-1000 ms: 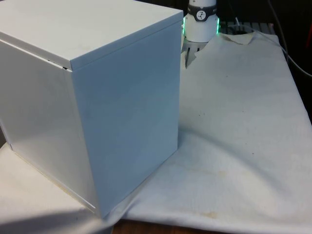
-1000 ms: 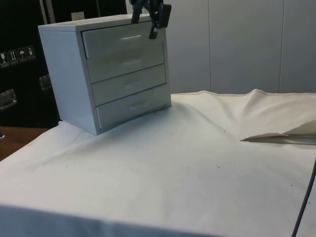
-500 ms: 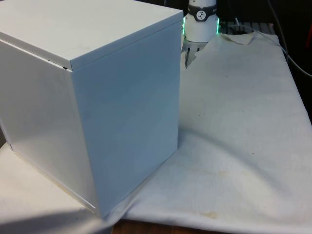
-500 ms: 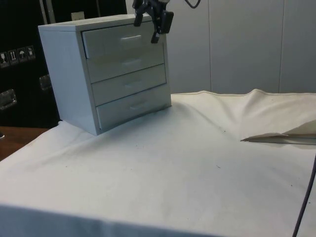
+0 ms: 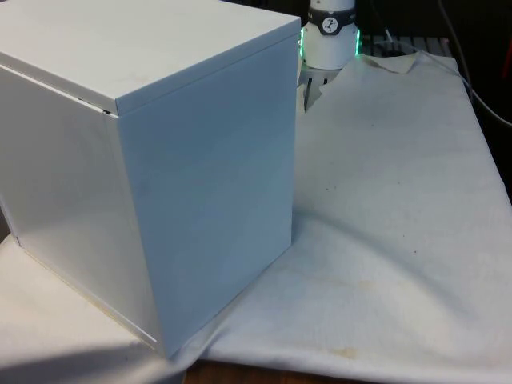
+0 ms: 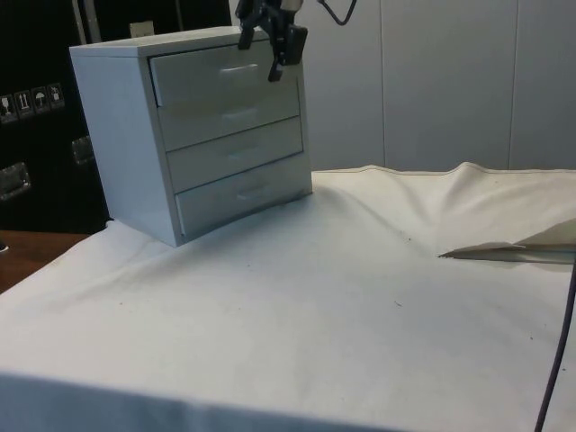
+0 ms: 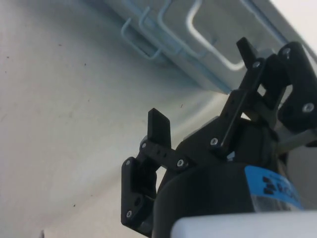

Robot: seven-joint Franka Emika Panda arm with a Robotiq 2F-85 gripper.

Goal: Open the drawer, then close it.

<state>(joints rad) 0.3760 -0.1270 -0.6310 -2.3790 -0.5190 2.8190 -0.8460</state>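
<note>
Four drawer fronts [image 6: 229, 130] face sideways (front shows backs); gripper [image 6: 270, 40] open, empty.

From the front, the chest of drawers [image 5: 160, 160] turns its blank back and side to the camera — its drawer fronts are hidden there, and its left part runs off the picture's edge. The arm [image 5: 330, 36] behind it is cut off by the top edge. In the side view the gripper [image 6: 274, 31] hangs by the chest's top front corner, its upper part cropped by the frame — whether it touches the top drawer [image 6: 225, 76] cannot be told.
</note>
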